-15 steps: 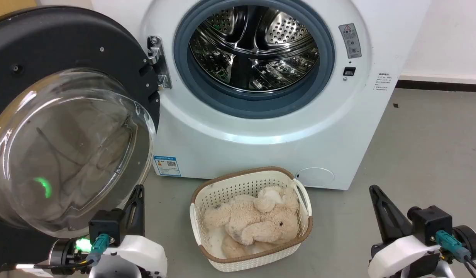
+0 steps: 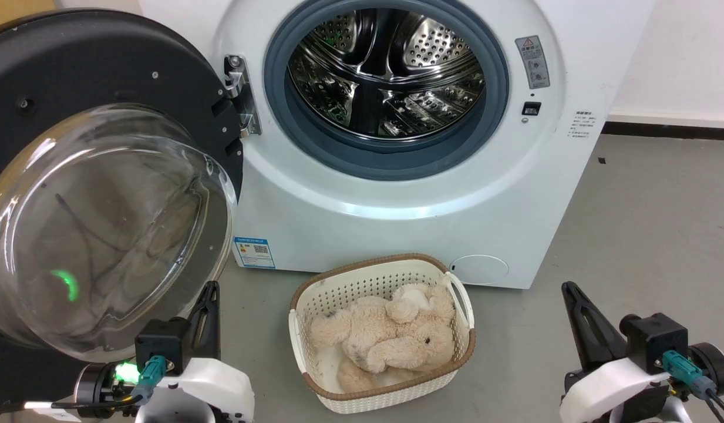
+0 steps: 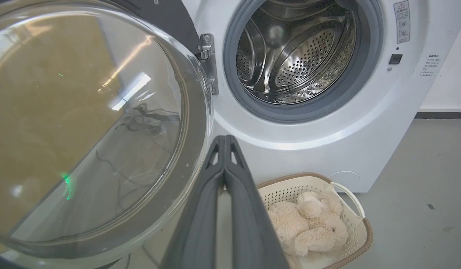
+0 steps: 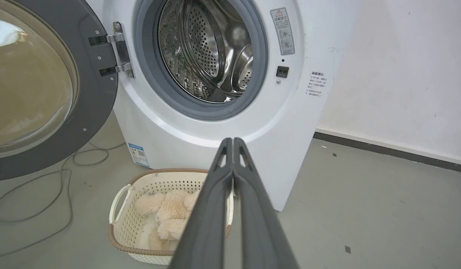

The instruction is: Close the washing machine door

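1. Two claws are showing low in the head view, the left claw at about 7 o'clock and the right claw at about 5 o'clock, both pointing up the view.
2. Each claw is pressing its two long dark fingers together into a narrow point and is gripping nothing; both wrist views are showing this plainly.
3. The washing machine door is hanging wide open, swung out to 9 o'clock of the round opening on its metal hinge, with its domed glass bowl bulging toward the camera.
4. The left claw's tip is sitting just beside the door's lower edge, at about 5 o'clock of the glass bowl; whether it is touching the door cannot be told.
5. The right claw is hovering well apart from the door, over the grey floor.
6. The washing machine is standing on that floor, its steel drum lying open to view inside a grey rubber gasket.
7. A small blue sticker is sitting at 7 o'clock on the machine's white front.
8. A cream basket is resting on the floor at 6 o'clock of the opening, just in front of the machine, and is holding a beige plush toy.
9. A thin cable is trailing over the floor beneath the open door in the right wrist view.
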`<state>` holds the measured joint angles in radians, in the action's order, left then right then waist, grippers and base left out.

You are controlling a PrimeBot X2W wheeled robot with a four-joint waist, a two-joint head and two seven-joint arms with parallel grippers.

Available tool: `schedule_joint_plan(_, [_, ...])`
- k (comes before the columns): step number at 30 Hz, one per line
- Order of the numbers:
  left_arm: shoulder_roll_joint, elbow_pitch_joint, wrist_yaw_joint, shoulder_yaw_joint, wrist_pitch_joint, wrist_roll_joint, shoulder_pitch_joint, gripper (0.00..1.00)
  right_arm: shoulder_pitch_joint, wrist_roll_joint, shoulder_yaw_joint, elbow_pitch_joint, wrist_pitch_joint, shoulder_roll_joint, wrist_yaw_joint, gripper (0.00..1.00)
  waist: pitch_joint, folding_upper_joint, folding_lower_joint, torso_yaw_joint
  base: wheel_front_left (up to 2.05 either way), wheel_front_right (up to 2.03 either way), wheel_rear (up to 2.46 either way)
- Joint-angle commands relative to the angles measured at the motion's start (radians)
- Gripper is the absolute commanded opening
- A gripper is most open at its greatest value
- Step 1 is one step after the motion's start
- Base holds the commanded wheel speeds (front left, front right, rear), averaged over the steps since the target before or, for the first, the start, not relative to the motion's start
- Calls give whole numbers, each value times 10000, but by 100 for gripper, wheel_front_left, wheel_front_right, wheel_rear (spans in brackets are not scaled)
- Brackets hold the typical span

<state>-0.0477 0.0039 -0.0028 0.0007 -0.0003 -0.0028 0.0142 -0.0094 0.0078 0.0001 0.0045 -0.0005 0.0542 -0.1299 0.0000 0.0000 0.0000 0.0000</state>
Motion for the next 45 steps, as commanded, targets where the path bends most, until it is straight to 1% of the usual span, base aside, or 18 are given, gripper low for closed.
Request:
schedule_joint_plan(1, [-26,-39,28,-7,3,28,-142,0,94,-78,-1,-45,5,-40,-8,0,0,0,0,0,0,0,0])
schedule_joint_plan(11, [-26,-39,28,-7,3,28,-142,0,94,-78,-1,-45,5,-40,-8,0,0,0,0,0,0,0,0])
schedule_joint_plan(12, [2,4,1,8,-4,-3,1,100,-1,5,4,4,-4,0,0,100,1,0,0,0,0,0,0])
schedule_joint_plan(15, [2,7,12,1,-13,-6,2,100,-3,13,-6,10,-13,0,0,100,4,0,0,0,0,0,0])
schedule_joint_plan(29, [-1,-43,383,-141,-305,-42,18,100,5,347,-94,-222,-305,-5,-1,100,41,0,0,35,0,0,0])
schedule_joint_plan(42, [-141,-474,705,-337,-555,101,200,100,-21,640,-258,-447,-555,-8,-2,100,122,0,0,341,0,0,0])
schedule_joint_plan(43, [-167,-537,738,-355,-576,110,232,67,-21,663,-270,-461,-576,-9,-2,100,130,0,0,381,0,0,0])
schedule_joint_plan(44, [-195,-603,773,-374,-597,122,264,45,-20,685,-281,-473,-597,-9,-2,100,135,0,0,420,0,0,0])
schedule_joint_plan(45, [-226,-672,811,-396,-618,139,297,18,-18,706,-292,-486,-618,-9,-2,100,145,0,0,462,0,0,0])
